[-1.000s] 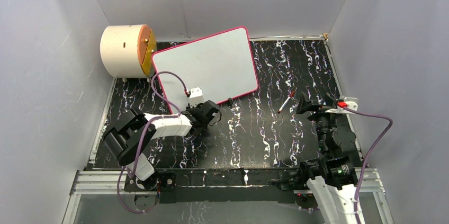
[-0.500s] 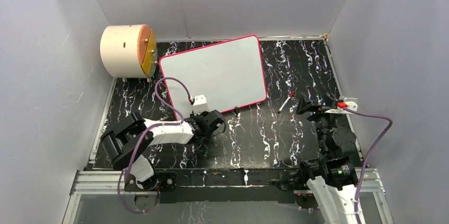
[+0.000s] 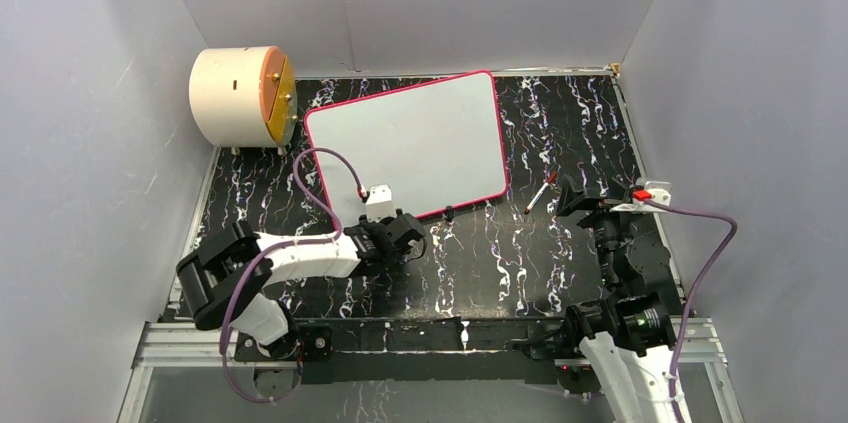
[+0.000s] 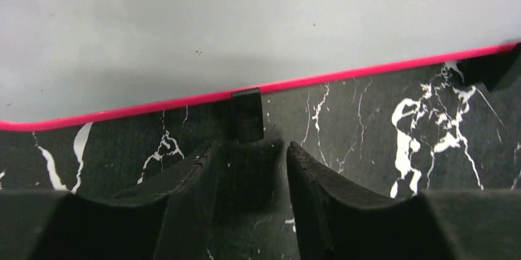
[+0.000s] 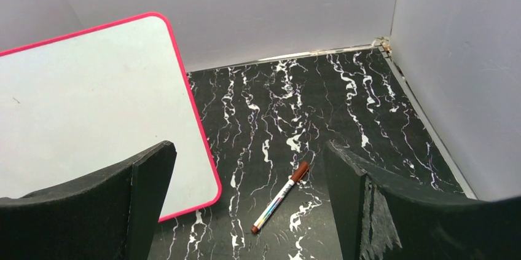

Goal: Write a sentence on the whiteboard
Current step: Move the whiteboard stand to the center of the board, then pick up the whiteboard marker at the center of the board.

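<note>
The whiteboard lies flat on the black marbled table, white with a pink-red rim, tilted a little. The sentence is out of view: the board's face is bare. My left gripper sits at the board's near edge, open by a narrow gap with nothing between the jaws. A black clip foot stands just beyond its fingertips. A brown-capped marker lies on the table right of the board. My right gripper hovers near it, wide open and empty, with the marker ahead and the board to the left.
A cream cylinder with an orange face stands at the back left, close to the board's far left corner. Grey walls close the table in on three sides. A second black clip foot sits further right along the board's rim.
The whiteboard has slid to the right with my left gripper on its near edge. The left jaws have since parted and let go. The right arm has barely moved.
</note>
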Robot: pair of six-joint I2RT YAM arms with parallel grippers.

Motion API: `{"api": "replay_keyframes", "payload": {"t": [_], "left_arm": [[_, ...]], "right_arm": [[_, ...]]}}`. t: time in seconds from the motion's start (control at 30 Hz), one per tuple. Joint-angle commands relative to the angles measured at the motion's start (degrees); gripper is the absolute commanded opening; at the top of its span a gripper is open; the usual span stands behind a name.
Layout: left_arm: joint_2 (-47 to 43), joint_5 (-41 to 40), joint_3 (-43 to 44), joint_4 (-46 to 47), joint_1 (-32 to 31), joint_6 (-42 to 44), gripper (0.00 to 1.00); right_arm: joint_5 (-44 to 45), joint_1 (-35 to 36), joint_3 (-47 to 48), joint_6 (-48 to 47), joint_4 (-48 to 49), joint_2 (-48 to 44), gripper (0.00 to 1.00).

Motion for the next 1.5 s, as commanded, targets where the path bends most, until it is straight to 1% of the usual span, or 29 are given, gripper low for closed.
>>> {"api": "replay_keyframes", "payload": {"t": [0.0, 0.07, 0.2, 0.3, 0.4, 0.5, 0.57, 0.73, 0.83, 0.9, 0.97, 1.0, 1.03, 1.13, 1.23, 1.37, 1.47], "left_arm": [[-5.8, -0.1, 1.9, -5.3, -0.4, 0.7, 0.48], [-8.4, 0.4, 2.2, -6.7, -0.4, 1.7, 0.59], [-14.7, 0.6, 3.4, -10.3, -0.4, 5.2, 0.75], [-19.1, -0.6, 5.5, -13.8, -0.4, 9.6, 0.83], [-23.0, -2.4, 8.0, -15.4, -0.3, 15.8, 0.87], [-25.3, -5.2, 11.1, -16.9, -0.2, 21.3, 0.90], [-26.2, -6.2, 12.9, -16.9, -0.2, 25.8, 0.89], [-27.8, -10.6, 16.1, -15.4, -0.2, 37.3, 0.91], [-28.9, -12.9, 16.8, -12.3, -0.1, 45.0, 0.92], [-29.9, -14.5, 16.2, -9.3, 0.1, 48.7, 0.93], [-31.3, -13.9, 14.9, -5.9, 1.2, 51.5, 0.93], [-32.1, -12.7, 14.3, -4.4, 2.3, 51.9, 0.94], [-32.9, -10.5, 13.4, -3.2, 4.8, 51.7, 0.94], [-35.2, -2.2, 12.6, -2.6, 13.8, 47.5, 0.94], [-37.8, 3.9, 11.2, -1.6, 20.4, 46.0, 0.94], [-40.8, 5.7, 9.8, -1.1, 23.5, 46.8, 0.94], [-42.4, 6.4, 8.9, -1.3, 24.7, 47.8, 0.94]], "right_arm": [[-1.2, 0.3, 2.4, 0.2, 0.6, 2.3, 0.99], [-1.4, 0.3, 3.7, 0.7, -0.3, 4.2, 0.99], [-2.0, 0.3, 8.1, 1.8, -3.5, 9.9, 0.99], [-2.5, 0.3, 12.2, 4.5, -7.8, 15.6, 0.99], [-4.6, 0.3, 15.6, 7.9, -12.0, 21.6, 0.99], [-5.9, 0.2, 18.3, 10.0, -15.8, 27.2, 0.99], [-3.1, 0.3, 20.2, 15.0, -19.2, 30.6, 0.99], [-1.4, 0.2, 22.5, 18.5, -23.7, 36.3, 0.99], [-1.2, 0.3, 24.9, 21.9, -27.2, 40.4, 0.99], [0.7, 0.3, 26.7, 25.0, -29.7, 44.0, 0.99], [1.2, 0.2, 28.2, 25.0, -30.9, 47.0, 0.99], [0.7, 0.3, 29.2, 24.8, -31.6, 48.4, 0.99], [-1.0, 0.3, 29.7, 24.0, -31.7, 49.5, 0.99], [-3.7, 0.1, 28.7, 24.0, -28.7, 51.6, 0.99], [-4.5, -0.2, 28.5, 24.8, -27.1, 54.7, 0.97], [-5.2, -0.5, 29.0, 21.8, -26.4, 59.8, 0.96], [-6.7, -1.6, 30.2, 21.9, -28.1, 65.1, 0.97]]}}
